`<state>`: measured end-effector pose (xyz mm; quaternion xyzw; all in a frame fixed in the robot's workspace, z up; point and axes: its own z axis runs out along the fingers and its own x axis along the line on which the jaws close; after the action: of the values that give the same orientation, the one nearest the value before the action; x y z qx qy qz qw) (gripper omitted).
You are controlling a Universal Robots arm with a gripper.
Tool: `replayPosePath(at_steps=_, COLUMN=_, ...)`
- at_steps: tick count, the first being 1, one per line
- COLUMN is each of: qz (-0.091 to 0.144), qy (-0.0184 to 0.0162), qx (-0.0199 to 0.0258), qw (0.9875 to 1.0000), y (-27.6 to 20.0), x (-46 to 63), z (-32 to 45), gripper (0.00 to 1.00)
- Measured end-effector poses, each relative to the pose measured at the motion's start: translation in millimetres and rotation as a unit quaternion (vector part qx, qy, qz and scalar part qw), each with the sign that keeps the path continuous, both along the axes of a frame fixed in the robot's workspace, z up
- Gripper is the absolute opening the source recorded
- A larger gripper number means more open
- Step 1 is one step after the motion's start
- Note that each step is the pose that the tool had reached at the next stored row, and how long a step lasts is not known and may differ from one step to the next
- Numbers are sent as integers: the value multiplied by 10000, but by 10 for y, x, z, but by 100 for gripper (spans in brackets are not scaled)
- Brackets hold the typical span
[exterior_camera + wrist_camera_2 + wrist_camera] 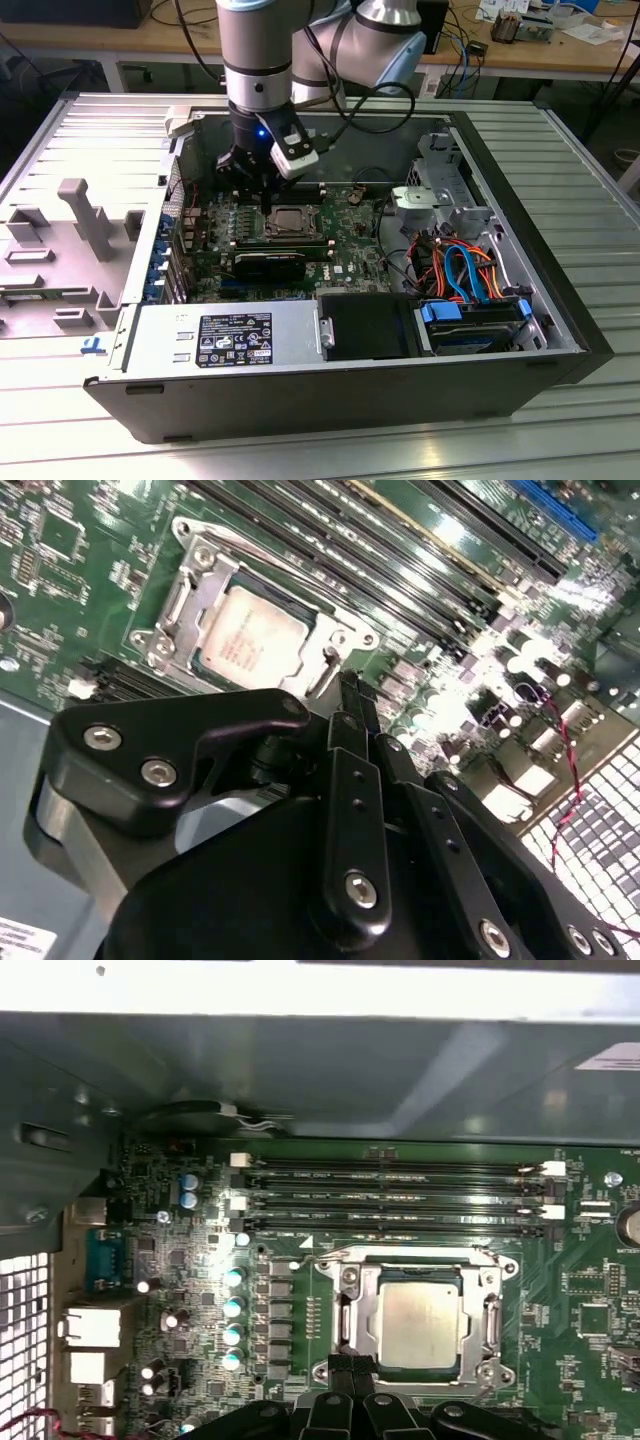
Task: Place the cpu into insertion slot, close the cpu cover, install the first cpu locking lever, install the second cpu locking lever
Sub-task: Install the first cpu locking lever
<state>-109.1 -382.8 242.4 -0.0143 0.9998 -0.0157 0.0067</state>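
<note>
The pale silvery cpu [418, 1320] [250, 640] [292, 218] lies flat in the insertion slot [497, 1305] on the green board. The silver cpu cover [362, 1305] [180, 610] lies down around it, and the chip shows through its window. A thin silver lever [270, 570] runs along one side of the socket. My gripper [350, 1368] [350, 695] [258, 185] hangs low inside the computer case at the socket's edge. Its black fingers are shut together, with the tips right beside the cover's rim. I see nothing between them.
Long black memory slots [400, 1195] run next to the socket. In the exterior view a power supply [225, 340] sits at the case front, and a drive cage [440, 200] and coloured cables [460, 270] sit on the exterior view's right. Rear ports [90, 1325] line the board's edge.
</note>
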Motion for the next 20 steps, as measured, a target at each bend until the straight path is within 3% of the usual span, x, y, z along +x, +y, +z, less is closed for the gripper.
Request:
replayPosePath(at_steps=5, qz=0, qy=-34, qx=0, qw=10000, y=8, x=-128, z=26, gripper=11)
replayPosePath(at_steps=9, qz=0, qy=-76, qx=0, qw=10000, y=31, x=-231, z=94, gripper=11)
replayPosePath(at_steps=15, qz=0, qy=-88, qx=0, qw=10000, y=70, x=-269, z=168, gripper=11)
replayPosePath(at_steps=20, qz=0, qy=-92, qx=5, qw=10000, y=158, x=-294, z=189, gripper=11)
